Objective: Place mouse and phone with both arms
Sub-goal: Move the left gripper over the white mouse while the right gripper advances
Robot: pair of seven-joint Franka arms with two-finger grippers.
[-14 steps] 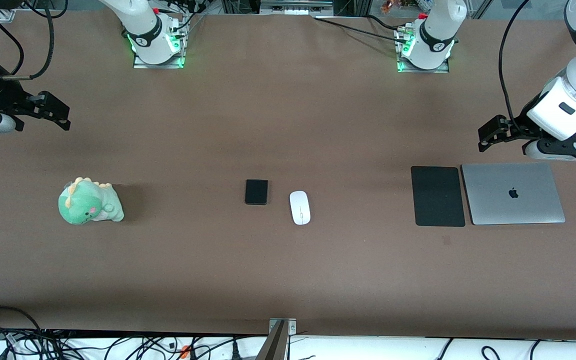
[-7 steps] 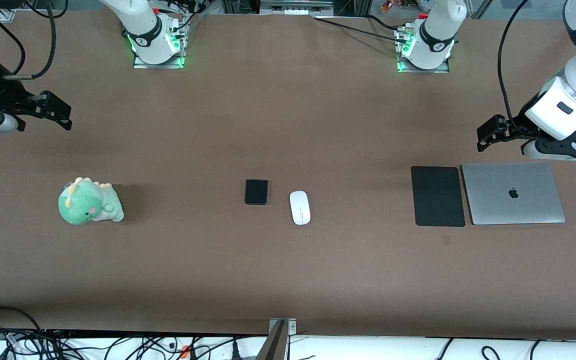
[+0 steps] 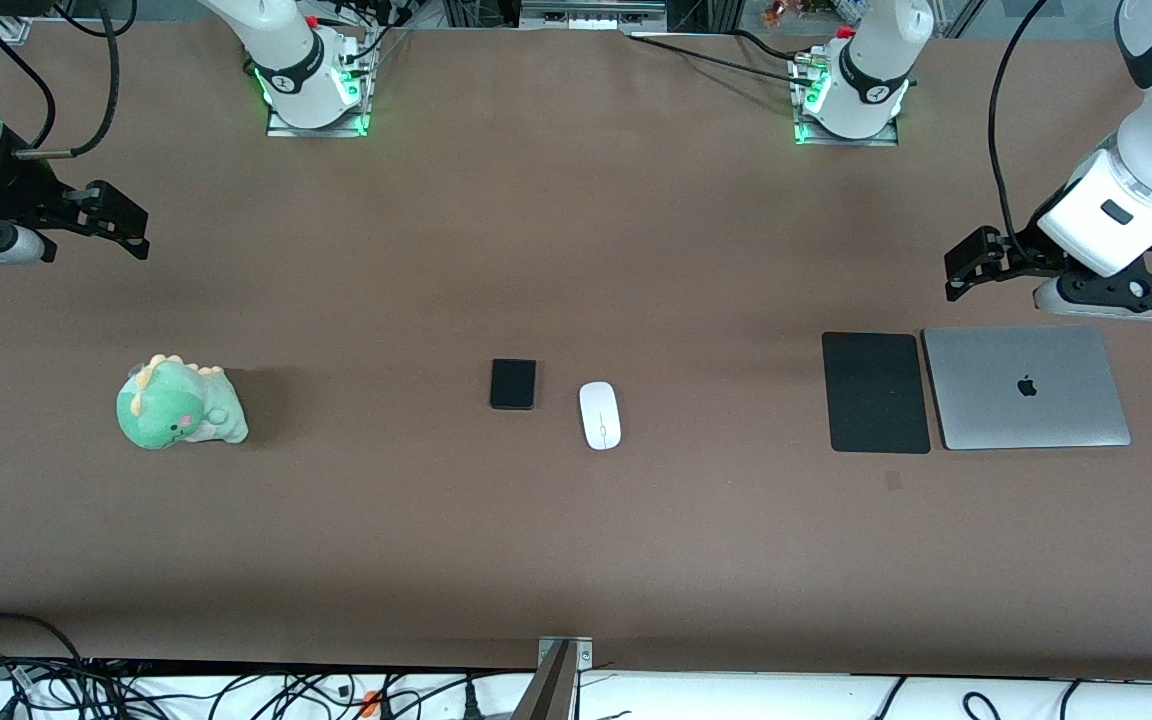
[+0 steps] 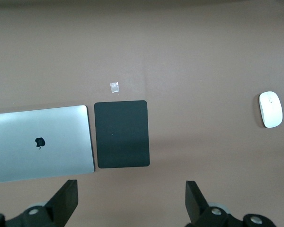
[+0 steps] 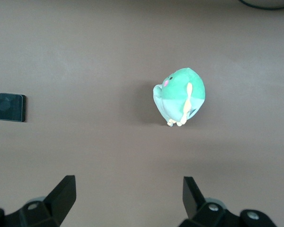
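Both grippers hang spread wide and empty at the two ends of the brown desk (image 3: 576,560): the left gripper (image 3: 968,262) is up over bare desk by the matte black rectangular mouse pad (image 3: 875,392) and the closed silver laptop (image 3: 1026,388), the right gripper (image 3: 118,219) over bare desk above the green plush dinosaur (image 3: 179,403). I see the small white glossy oval mouse (image 3: 599,415) and the small black rounded-corner phone (image 3: 513,384) lying side by side, close but apart, mid-desk, well away from either gripper. Each has its long axis running from the arm bases toward the front camera. The mouse lies toward the left arm's end, the phone toward the right arm's. I judge the left arm better placed for the mouse and the right for the phone, neither reach begun.
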